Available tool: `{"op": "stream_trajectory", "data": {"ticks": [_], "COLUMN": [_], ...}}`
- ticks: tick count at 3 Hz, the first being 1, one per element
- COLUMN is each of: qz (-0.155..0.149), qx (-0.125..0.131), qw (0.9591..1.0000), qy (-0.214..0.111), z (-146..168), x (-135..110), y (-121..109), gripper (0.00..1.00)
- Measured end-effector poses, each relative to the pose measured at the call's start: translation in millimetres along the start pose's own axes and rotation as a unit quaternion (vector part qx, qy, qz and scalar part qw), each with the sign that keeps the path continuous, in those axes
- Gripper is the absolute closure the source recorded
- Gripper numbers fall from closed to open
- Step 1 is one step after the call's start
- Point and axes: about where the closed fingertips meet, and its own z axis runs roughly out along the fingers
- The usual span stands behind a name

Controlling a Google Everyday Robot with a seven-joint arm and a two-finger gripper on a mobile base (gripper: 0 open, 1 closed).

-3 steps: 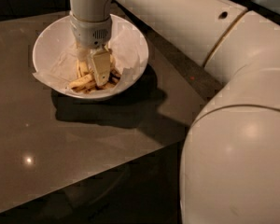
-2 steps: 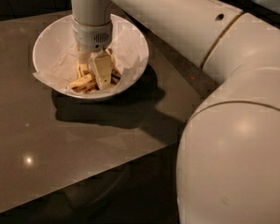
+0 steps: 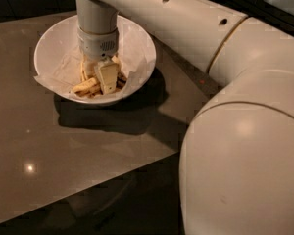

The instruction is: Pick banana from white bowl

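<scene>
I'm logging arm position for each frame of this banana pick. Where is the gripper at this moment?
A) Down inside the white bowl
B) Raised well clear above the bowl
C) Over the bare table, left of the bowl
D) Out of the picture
A: the gripper is down inside the white bowl, below its rim, with its tip among the bananas on the paper lining.
</scene>
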Motion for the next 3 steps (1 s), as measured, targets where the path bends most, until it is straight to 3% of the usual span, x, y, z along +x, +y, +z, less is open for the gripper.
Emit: {"op": "stream_trajectory", "data": {"ticks": [2, 3], "qz": [0.000, 0.008], "qx": [0.007, 0.012], "qw": [1.0000, 0.9999], "qy": [-0.002, 0.009], "z": [1.0, -4.8], "x": [-1.3, -4.8], "y": [-4.2, -3.9], "gripper": [0.93, 1.00]}}
